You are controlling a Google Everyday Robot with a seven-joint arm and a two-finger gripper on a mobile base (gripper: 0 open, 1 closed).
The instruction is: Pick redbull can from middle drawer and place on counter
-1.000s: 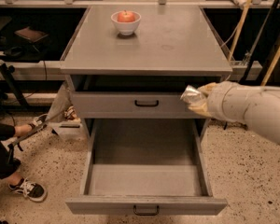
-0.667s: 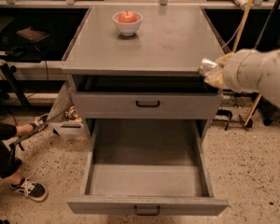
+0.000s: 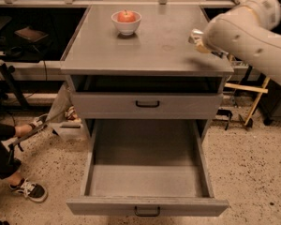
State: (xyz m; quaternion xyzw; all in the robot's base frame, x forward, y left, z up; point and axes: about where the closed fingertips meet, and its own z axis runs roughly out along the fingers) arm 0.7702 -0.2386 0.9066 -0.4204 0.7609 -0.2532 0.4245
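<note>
The middle drawer (image 3: 147, 205) is pulled fully out at the bottom of the cabinet, and its bare grey floor holds nothing. The counter (image 3: 150, 46) is the flat grey cabinet top. My gripper (image 3: 196, 36) is at the end of the white arm, which comes in from the upper right. It hovers just above the counter's right edge. A small pale, silvery thing shows at its tip. I cannot tell whether that is the redbull can. No can shows anywhere else.
A white bowl (image 3: 126, 25) with a red apple (image 3: 126, 16) stands at the back left of the counter. A shallower shut drawer front (image 3: 147, 104) sits above the open drawer. A person's leg and shoe (image 3: 28, 189) are on the floor at left. Wooden legs (image 3: 253, 102) stand at right.
My arm has risen from in front of the upper drawer front, at the cabinet's right side, to above the counter's right edge. The drawer and the bowl have not moved.
</note>
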